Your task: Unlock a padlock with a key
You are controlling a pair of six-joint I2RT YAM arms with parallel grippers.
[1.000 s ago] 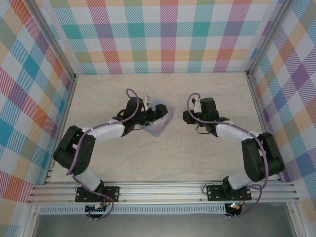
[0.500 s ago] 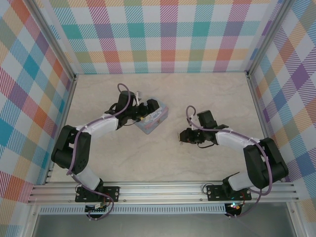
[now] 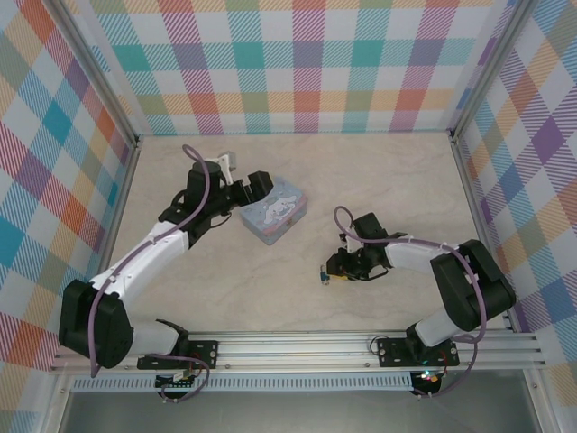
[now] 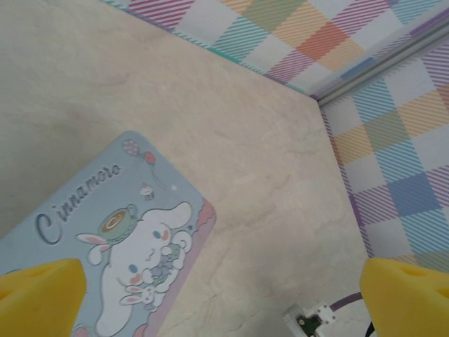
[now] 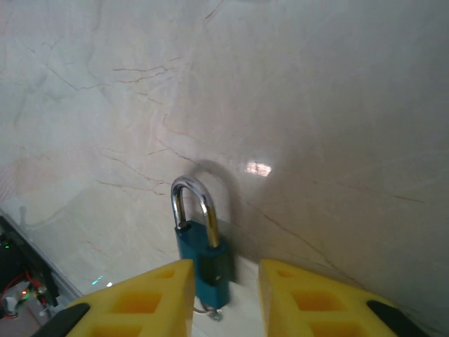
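One tin [image 3: 273, 213] in the top view: contents? (Operator)
Lid shut, contents hidden. Left pincer [image 3: 250, 189] just beside its far-left corner. One padlock [image 3: 322, 271] on the table [image 3: 397, 180], at the right pincer [image 3: 330, 274] tips. (Technician)
Left wrist view? (Operator)
Fingers [image 4: 38, 295] spread wide; tin beneath one. (Technician)
Right wrist view? (Operator)
Padlock between narrowly parted jaws, shackle pointing away; gap at one finger, not clamped. (Technician)
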